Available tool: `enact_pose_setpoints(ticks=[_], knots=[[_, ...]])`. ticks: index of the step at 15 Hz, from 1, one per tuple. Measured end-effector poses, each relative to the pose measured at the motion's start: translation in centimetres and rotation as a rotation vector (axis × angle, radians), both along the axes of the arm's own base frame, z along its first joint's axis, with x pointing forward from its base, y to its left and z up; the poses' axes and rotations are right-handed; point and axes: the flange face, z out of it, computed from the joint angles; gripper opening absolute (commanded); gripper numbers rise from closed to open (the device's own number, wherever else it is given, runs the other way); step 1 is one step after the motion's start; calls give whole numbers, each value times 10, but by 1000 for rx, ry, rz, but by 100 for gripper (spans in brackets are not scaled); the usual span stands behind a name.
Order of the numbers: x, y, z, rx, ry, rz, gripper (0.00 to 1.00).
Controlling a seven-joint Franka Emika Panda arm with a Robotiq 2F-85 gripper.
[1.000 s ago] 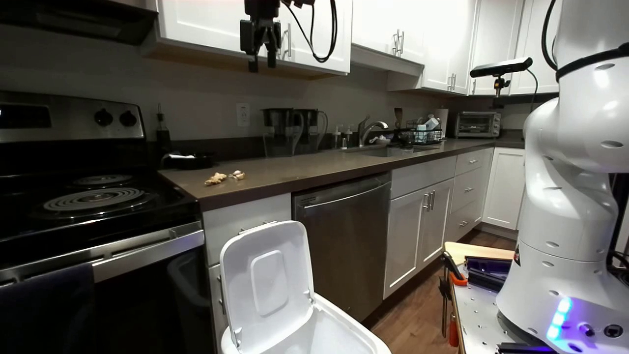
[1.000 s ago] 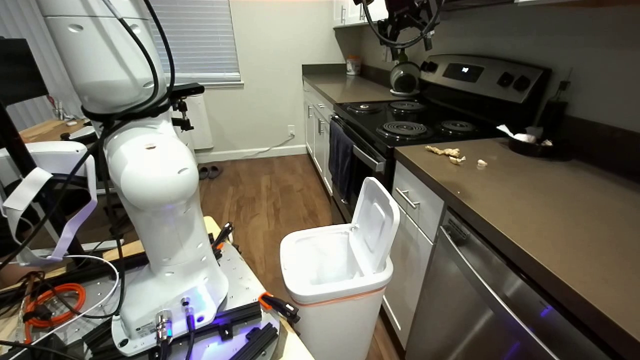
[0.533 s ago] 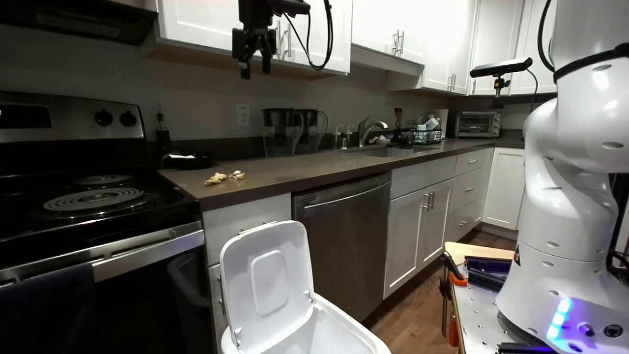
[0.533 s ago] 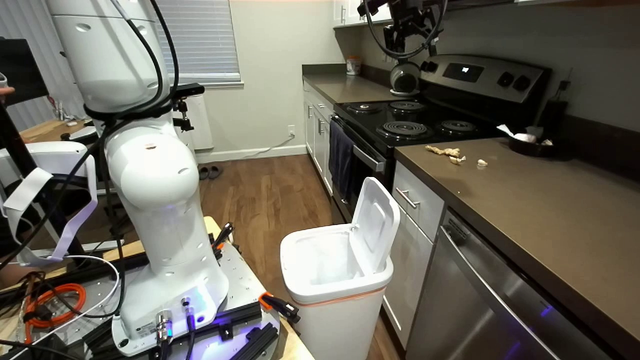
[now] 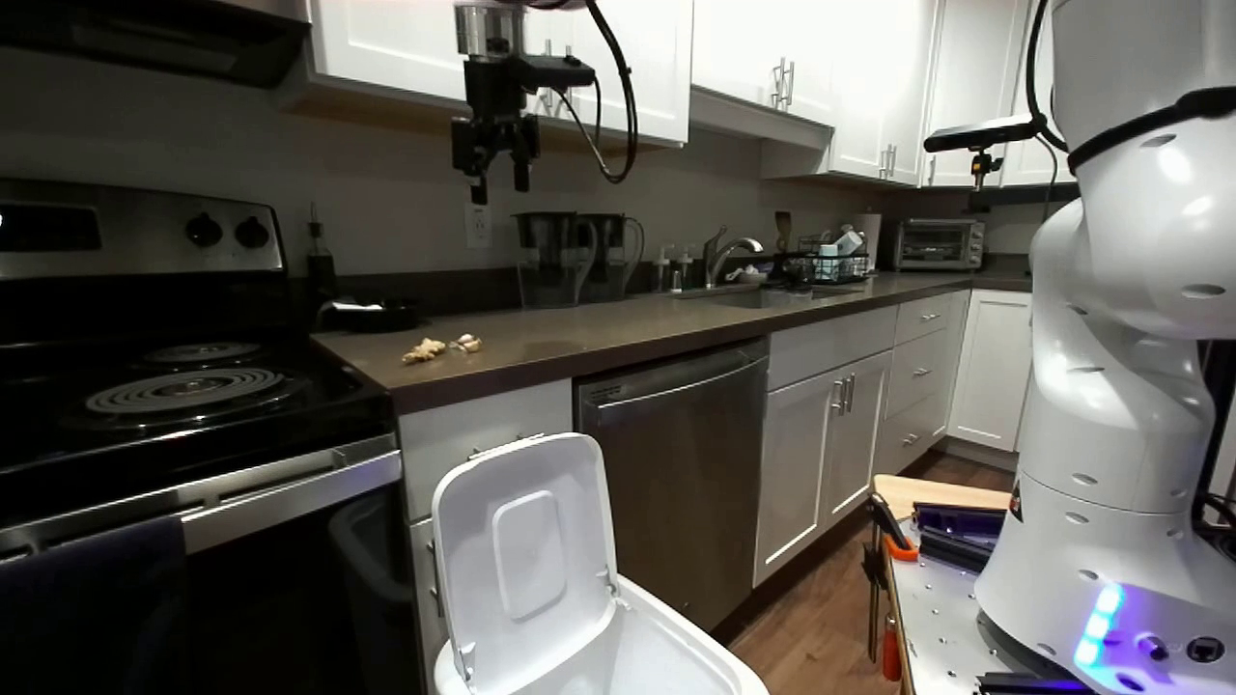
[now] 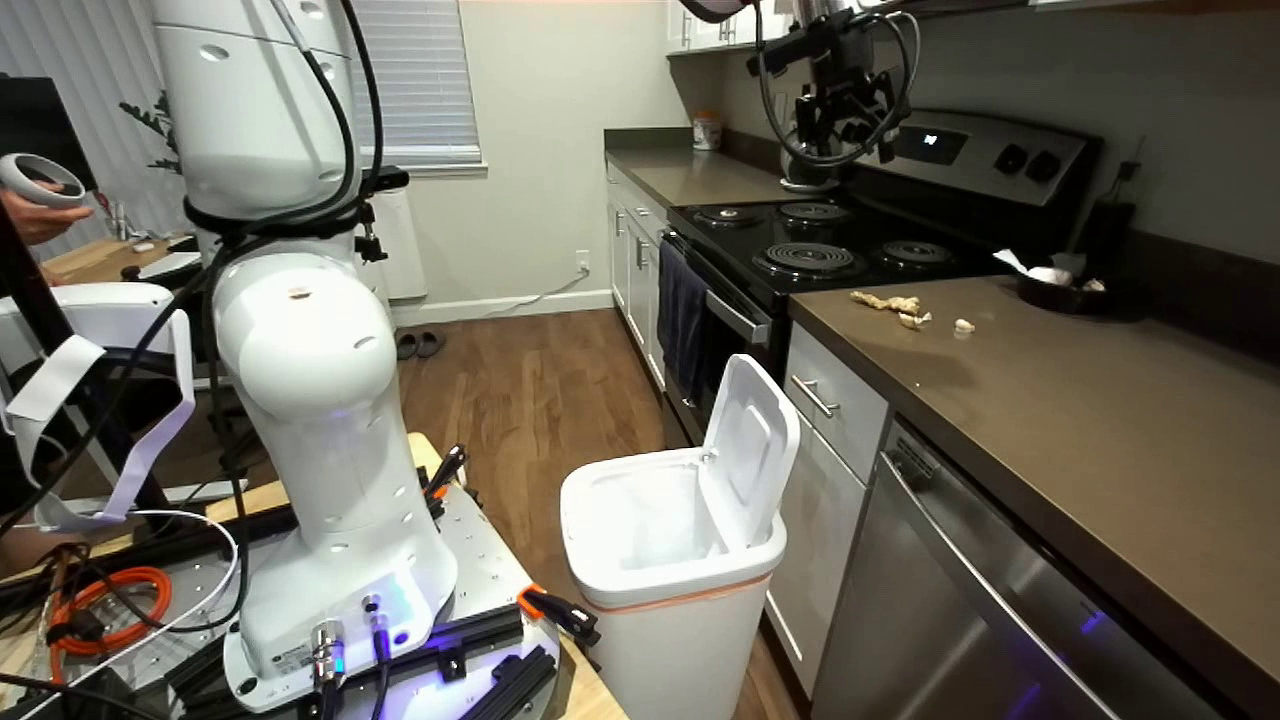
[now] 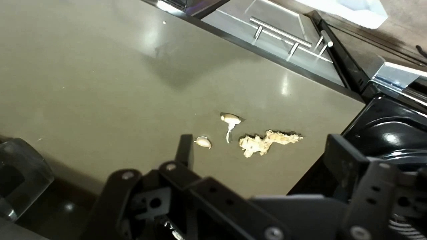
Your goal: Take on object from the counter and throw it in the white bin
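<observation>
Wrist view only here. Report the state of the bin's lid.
Observer: The bin has its lid raised open, on the side nearest the counter.

Operator: Now give me my height.

Observer: In both exterior views, the gripper hangs well above the counter.

Operator: Tell me what the bin stands between.

Observer: In an exterior view, it's between the counter and the metal-topped table.

Glare dots the counter [image 7: 126,106]; soft shadow adjoins.
</observation>
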Motion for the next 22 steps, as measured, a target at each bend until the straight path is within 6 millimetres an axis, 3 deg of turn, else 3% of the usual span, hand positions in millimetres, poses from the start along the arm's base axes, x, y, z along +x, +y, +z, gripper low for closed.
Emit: enact_pose_setpoints(ticks=[8, 15, 22], knots=[[47, -37, -11, 105, 49, -79, 100], [94, -66, -41, 99, 45, -112, 100], [129, -74, -83, 83, -42, -91, 100]])
